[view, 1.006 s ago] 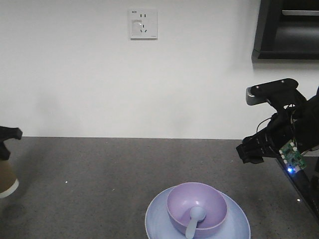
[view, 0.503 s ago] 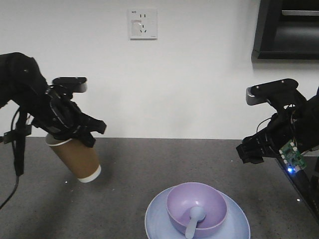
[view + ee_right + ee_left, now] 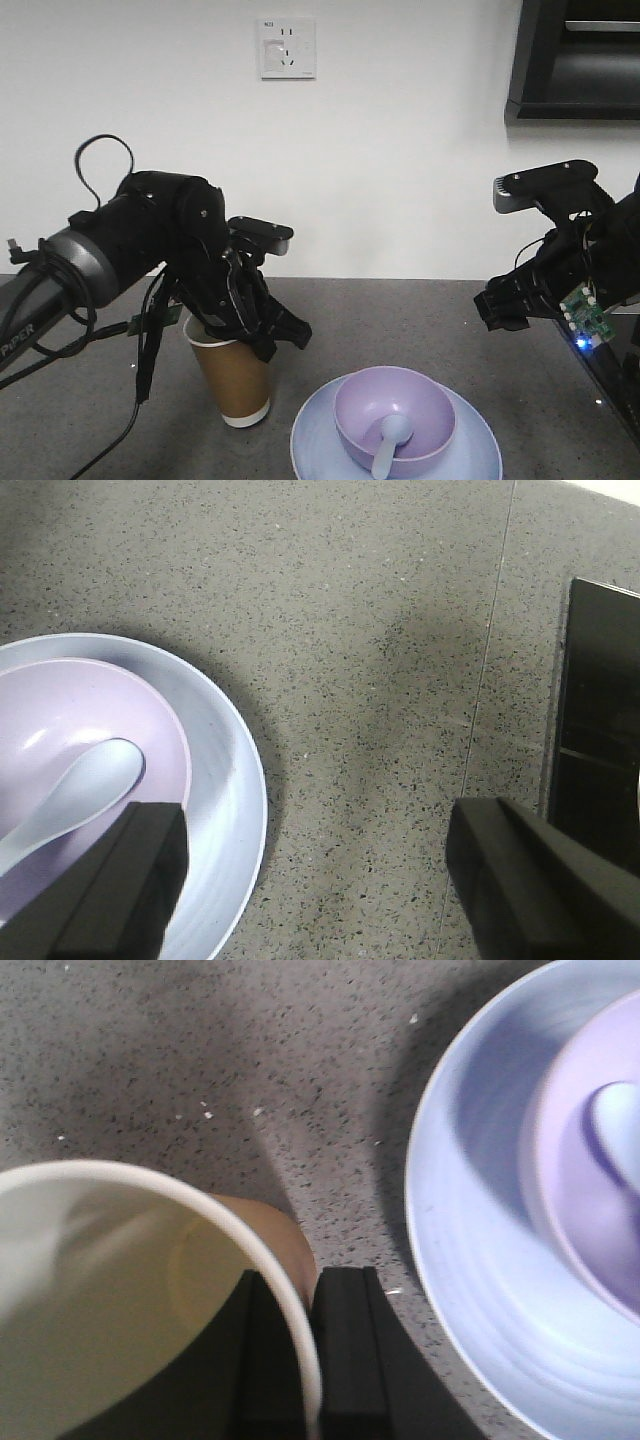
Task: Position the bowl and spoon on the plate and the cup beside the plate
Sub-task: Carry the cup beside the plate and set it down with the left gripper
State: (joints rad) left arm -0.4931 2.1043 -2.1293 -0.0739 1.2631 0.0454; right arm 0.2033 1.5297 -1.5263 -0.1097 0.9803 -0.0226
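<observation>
Tilted and a little above the table [image 3: 120, 400], just left of the plate [image 3: 470, 445] and apart from it, the cup [image 3: 232, 380] is pinched at its rim by the left hand [image 3: 262, 332], one finger inside and one outside. The bowl [image 3: 395, 412] with the spoon [image 3: 390, 445] inside is already seated on the plate. The right hand [image 3: 320, 880] is held wide and empty, raised over the table right of the plate, so nothing is seen blocking release.

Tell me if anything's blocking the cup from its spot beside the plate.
Nothing visible is. The left gripper holds the cup by its rim, base slightly off the counter, just beside the plate, with only bare countertop between them.
</observation>
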